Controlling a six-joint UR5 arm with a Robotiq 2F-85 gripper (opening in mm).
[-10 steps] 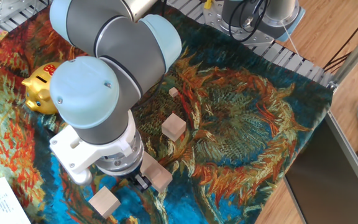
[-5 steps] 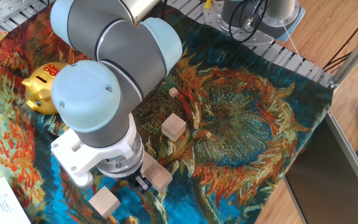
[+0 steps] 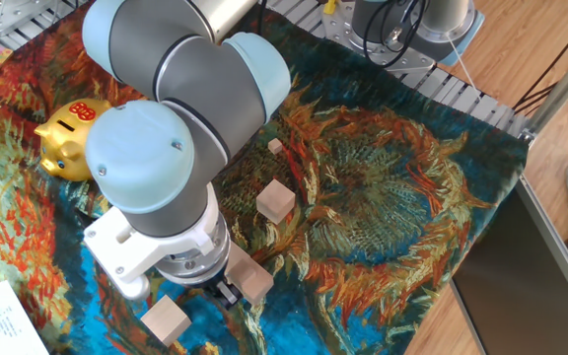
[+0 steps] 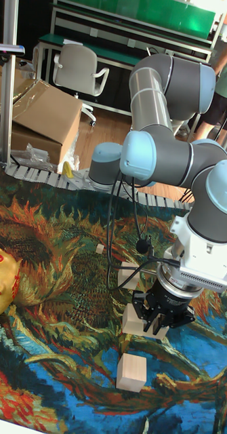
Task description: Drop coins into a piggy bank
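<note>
No coin showed in either view, and nothing was at the piggy bank [image 3: 65,140], so I judged the task barely begun: a coin had yet to be found, lifted, carried over and dropped in, and that for each coin.

The gripper [image 4: 160,319] hung low over the painted cloth [image 3: 383,197] at about 6 o'clock in the fixed view, well apart from the bank. Its dark fingers [image 4: 148,317] pointed down at a pale wooden block [image 3: 253,280], touching it or just above it; the arm hid too much to say whether the jaws were apart, together or clamped on something.

3 more blocks lay around it: 1 near the lower edge [image 3: 165,319], 1 toward the cloth's middle [image 3: 275,201] and a much smaller 1 beyond that [image 3: 275,146].

The gold bank stood at about 10 o'clock in the fixed view, and at the far left edge, near 9 o'clock, in the tall fixed view. Its long axis ran roughly 2 to 8 o'clock in the fixed view, snout toward 8 o'clock as far as I could tell, red markings up; the slot itself could not be made out
</note>
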